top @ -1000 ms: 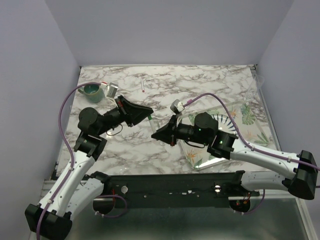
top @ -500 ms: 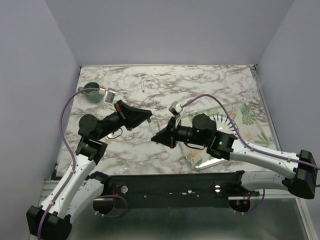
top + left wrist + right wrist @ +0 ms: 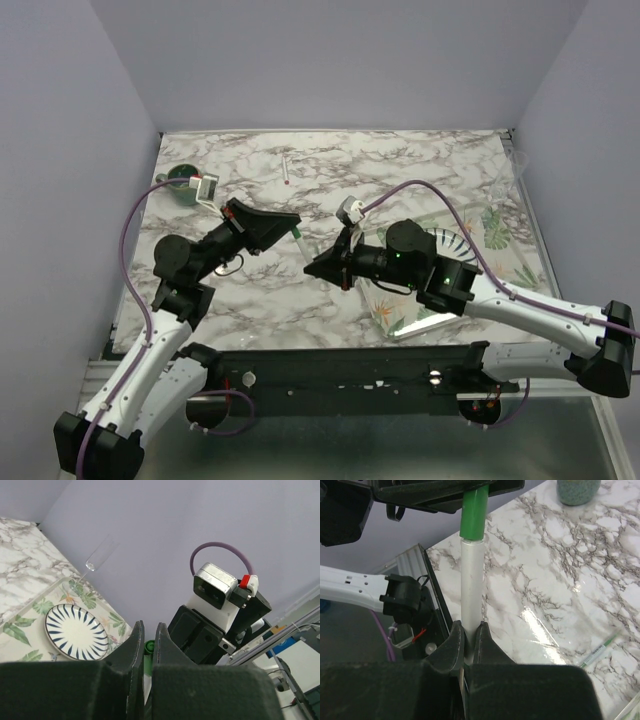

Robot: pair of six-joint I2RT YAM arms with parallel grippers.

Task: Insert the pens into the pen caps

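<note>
Pen (image 3: 470, 605) held mid-air over marble table (image 3: 560, 580), my right gripper (image 3: 469, 628) pinching it. Green cap (image 3: 474, 510) touching its tip, clamped in left gripper (image 3: 149, 628).

**Glossy marble, matt black fingers**

The table (image 3: 560, 580) has a marble-patterned top, smooth and glossy, with bright patches of glare. The pen (image 3: 471, 580) is smooth white plastic with a dull satin sheen. The cap (image 3: 473, 512) is green plastic and shinier. The left gripper (image 3: 149, 635) and right gripper (image 3: 470, 630) look like matt black plastic, faintly grainy. A second pen (image 3: 600, 650) lying on the table is translucent. On the right, the plate (image 3: 75, 632) looks glazed, the leaf-printed tray (image 3: 82, 594) is glossy, and the glass (image 3: 100, 552) is clear. The camera (image 3: 215, 585) casing is silvery metal, and its purple cable (image 3: 220, 547) is smooth and rubbery-looking. The mug (image 3: 577, 490) is speckled teal.
</note>
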